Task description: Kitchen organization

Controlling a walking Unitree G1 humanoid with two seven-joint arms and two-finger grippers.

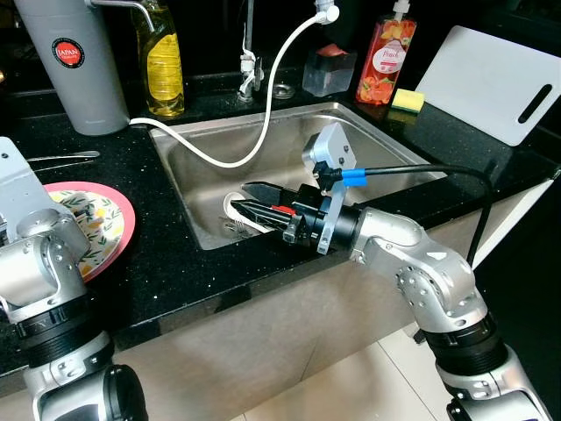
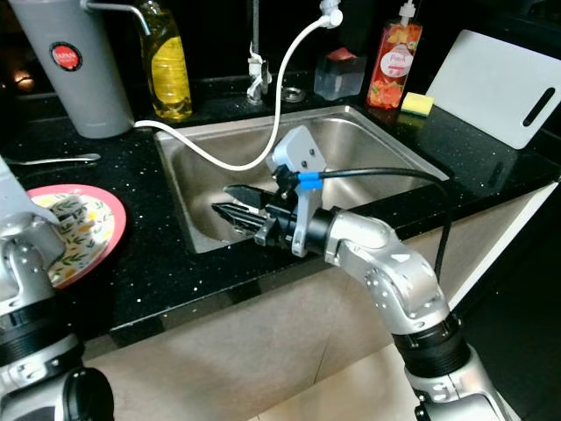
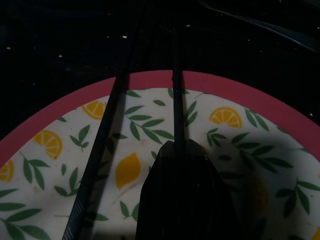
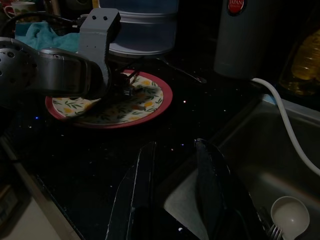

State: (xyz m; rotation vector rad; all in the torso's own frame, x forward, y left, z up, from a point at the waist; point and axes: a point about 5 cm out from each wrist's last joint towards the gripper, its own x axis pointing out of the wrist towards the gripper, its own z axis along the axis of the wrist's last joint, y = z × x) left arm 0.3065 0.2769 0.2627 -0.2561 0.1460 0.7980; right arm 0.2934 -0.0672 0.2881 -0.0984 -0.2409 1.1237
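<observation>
Right end effector: your right end effector [image 1: 250, 200] reaches over the front edge of the sink [image 1: 386, 140], its two black fingers a little apart with nothing between them, aimed level toward the basin's left side.
Task items: just beyond and below those fingertips lie a white ladle [image 4: 289, 214] and a fork [image 4: 270, 231] on the sink floor, probably the next things to be cleared out.
Left end effector: your left end effector [image 3: 145, 65] hovers over the pink-rimmed lemon plate [image 1: 110, 219] on the black worktop [image 1: 175, 272]; its fingers are closed together over the plate, gripping a dark chopstick.
Why so placed: by the look of it, the plate sits on the worktop as the landing spot, beside the sink, so a short carry serves.
Behind the right end effector: a white hose [image 1: 263, 96] loops from the tap into the basin, a snag risk if you lift straight back.
Further off: a grey flask [image 1: 66, 61], an oil bottle [image 1: 164, 61], red soap [image 1: 386, 61] and a white cutting board [image 1: 495, 83] line the back of the worktop.
Hard to make out: the right arm hides most of the ladle from the head camera; both wrist views are dark, so you cannot tell whether anything else lies in the basin corner.
</observation>
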